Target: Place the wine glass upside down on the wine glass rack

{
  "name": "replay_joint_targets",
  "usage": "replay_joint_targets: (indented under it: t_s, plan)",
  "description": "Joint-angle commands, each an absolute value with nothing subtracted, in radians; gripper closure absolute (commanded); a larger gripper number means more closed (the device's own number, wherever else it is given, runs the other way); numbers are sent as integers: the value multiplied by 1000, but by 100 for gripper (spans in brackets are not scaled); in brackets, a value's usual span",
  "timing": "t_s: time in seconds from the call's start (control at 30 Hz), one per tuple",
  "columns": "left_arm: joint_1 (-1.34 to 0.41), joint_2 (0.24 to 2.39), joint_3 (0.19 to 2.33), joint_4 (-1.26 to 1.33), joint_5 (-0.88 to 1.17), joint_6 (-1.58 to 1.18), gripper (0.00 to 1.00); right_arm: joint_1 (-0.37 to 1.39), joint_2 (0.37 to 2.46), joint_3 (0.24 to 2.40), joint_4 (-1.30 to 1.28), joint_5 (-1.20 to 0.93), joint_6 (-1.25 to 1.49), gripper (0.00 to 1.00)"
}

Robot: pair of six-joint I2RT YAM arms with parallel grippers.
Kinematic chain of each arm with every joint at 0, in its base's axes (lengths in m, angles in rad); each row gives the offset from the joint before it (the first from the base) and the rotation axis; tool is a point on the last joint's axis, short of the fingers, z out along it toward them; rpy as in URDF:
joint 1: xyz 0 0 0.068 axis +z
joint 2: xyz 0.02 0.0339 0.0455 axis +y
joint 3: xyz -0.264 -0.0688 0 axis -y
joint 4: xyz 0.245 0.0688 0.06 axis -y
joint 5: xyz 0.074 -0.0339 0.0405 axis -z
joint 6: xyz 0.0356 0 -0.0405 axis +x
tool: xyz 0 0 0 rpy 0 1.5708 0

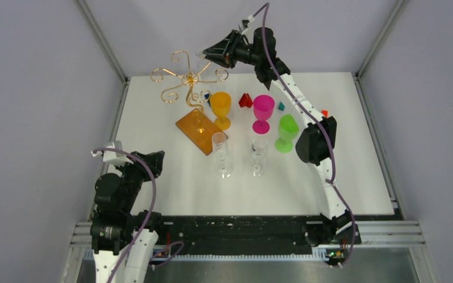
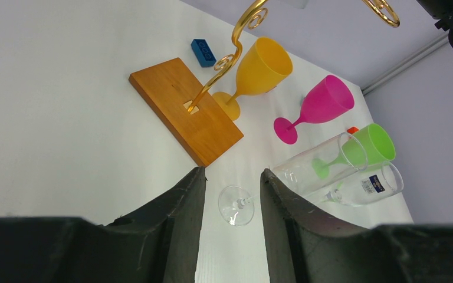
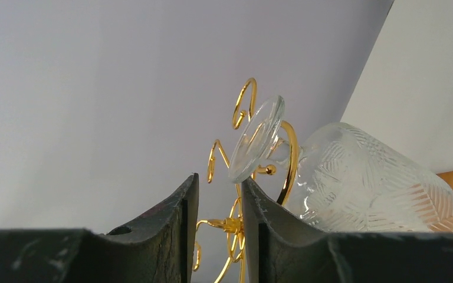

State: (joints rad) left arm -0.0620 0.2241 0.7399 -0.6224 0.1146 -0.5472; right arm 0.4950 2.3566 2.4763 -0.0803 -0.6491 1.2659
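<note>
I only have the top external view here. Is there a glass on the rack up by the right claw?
Observer: Yes. The right wrist view shows a patterned wine glass with a gold scroll of the wine glass rack curving around its stem.
Operator: Is the right claw gripping it?
Observer: No. The right claw has its fingers apart with nothing between them.
Operator: And the left claw?
Observer: The left claw is open and empty. The foot of a clear glass shows through the gap.
</note>
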Motion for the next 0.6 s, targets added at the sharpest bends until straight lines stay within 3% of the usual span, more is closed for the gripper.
replay_joint_targets:
  t_s: [0.0, 0.57]
  plan:
    - [-66, 214, 739, -597, 114, -538, 55, 499, 2334, 2512, 22, -681, 1285, 68]
    - [-66, 215, 737, -598, 112, -543, 55, 500, 2336, 2502, 58, -746, 1312, 67]
